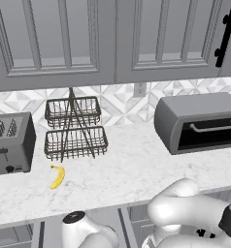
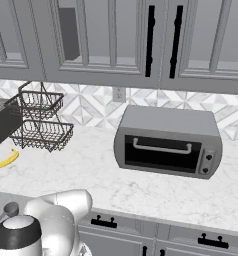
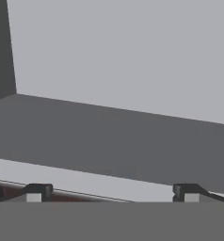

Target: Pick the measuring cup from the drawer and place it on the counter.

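text: none readable | toaster oven point(image 2: 168, 141): plain front, two unmarked knobs | toaster point(image 1: 9, 142): no brand or numbers | cabinets, wall outlet point(image 1: 140, 89): no labels or signs

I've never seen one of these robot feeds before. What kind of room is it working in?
A kitchen, computer-rendered by the look of it. A white marble-look counter holds a toaster, a toaster oven and a banana, with grey panelled cabinets above a patterned tile backsplash.
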